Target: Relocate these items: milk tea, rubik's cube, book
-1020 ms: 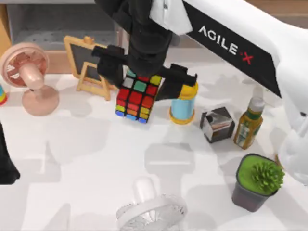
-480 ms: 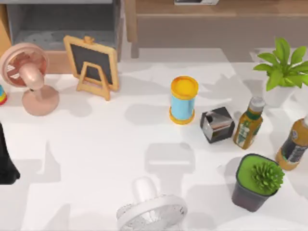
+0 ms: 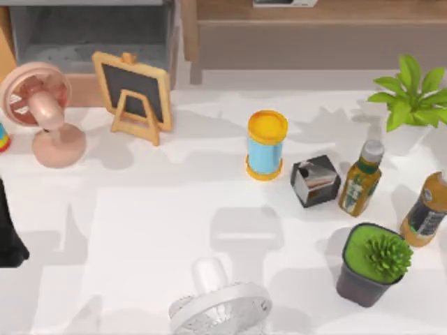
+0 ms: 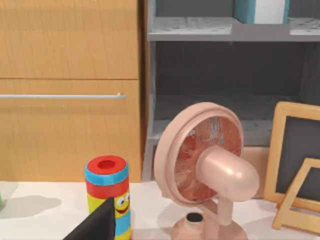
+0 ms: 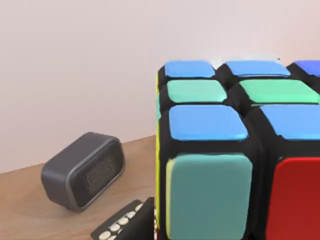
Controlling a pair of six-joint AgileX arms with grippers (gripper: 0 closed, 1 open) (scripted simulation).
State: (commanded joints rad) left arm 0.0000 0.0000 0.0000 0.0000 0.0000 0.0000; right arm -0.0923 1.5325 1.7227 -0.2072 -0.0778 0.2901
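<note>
The rubik's cube [image 5: 235, 155] looms close in the right wrist view, blue, green and red stickers facing the camera, held by my right gripper above a wooden surface. The milk tea [image 3: 267, 145], a blue cup with a yellow lid, stands upright near the table's middle. A teal and white book [image 4: 260, 11] stands on the upper board of the grey shelf [image 4: 200, 30]. My left arm [image 3: 8, 234] is parked at the table's left edge; one dark fingertip [image 4: 97, 225] shows in the left wrist view.
A dark shiny grey cube [image 3: 316, 180], two bottles [image 3: 360, 178] [image 3: 424, 211] and two potted plants [image 3: 374, 264] [image 3: 408, 98] crowd the right. A pink fan [image 3: 42, 112], a small chalkboard [image 3: 134, 94] and a white fan [image 3: 220, 303] stand elsewhere. A grey speaker [image 5: 82, 170] lies on the wood.
One second ago my right arm hung over the table with the rubik's cube in its gripper; it has since left the top view, taking the cube. The table's things have not moved.
</note>
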